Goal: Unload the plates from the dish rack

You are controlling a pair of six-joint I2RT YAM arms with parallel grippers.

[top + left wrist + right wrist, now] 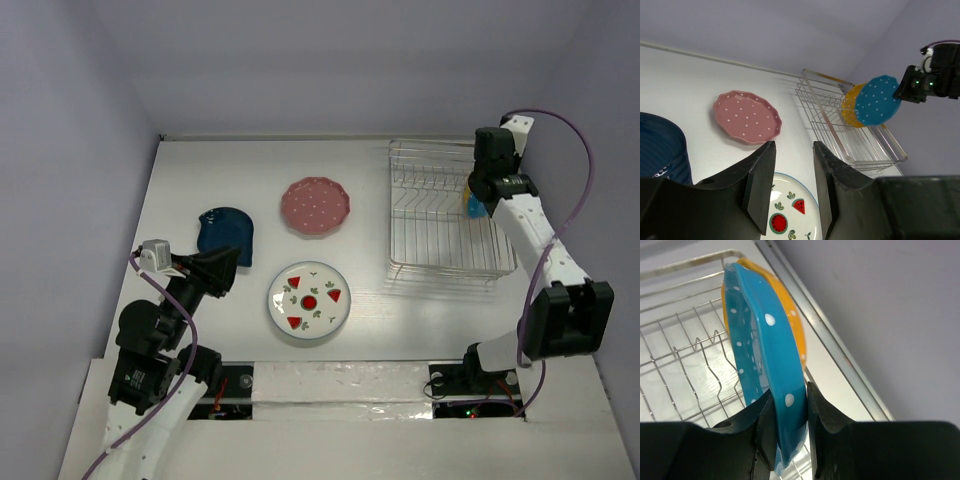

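The teal dotted plate (765, 350) stands on edge at the right end of the dish rack (430, 143), and my right gripper (790, 410) is shut on its rim. Close behind it an orange-yellow dotted plate (792, 325) stands in the rack. Two plates lie flat on the table beside a dark blue (226, 232) container: pink dotted (315, 206), and white with red fruit (309, 299). My left gripper (222, 270) hovers open between the blue container and the fruit plate, with nothing between its fingers. From the left wrist, the teal plate (879, 100) looks raised above the rack (827, 120).
The rack sits at the back right of the white table, near the right wall. The other slots of the rack hold nothing. The back wall runs just behind the rack and the pink plate.
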